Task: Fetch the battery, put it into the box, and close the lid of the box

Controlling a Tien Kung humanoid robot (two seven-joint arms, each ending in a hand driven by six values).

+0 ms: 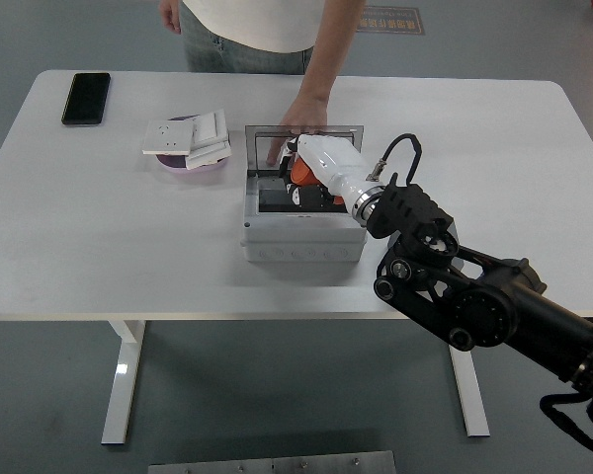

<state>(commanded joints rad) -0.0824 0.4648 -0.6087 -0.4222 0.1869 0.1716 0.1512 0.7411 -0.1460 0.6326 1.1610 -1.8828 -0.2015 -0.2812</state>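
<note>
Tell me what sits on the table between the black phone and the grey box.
In the head view, a pink plate carrying white switch panels lies between the black phone and the grey plastic box.

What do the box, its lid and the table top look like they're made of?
Box: looks like light grey moulded plastic, matte, with round knockout marks on its front. Lid: clear tinted panel in a grey frame, probably plastic; the person's fingers show through it. Table: smooth white top, likely laminate, faint sheen.

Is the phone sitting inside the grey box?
No, the phone lies on the table's far left corner, well apart from the grey box.
</note>
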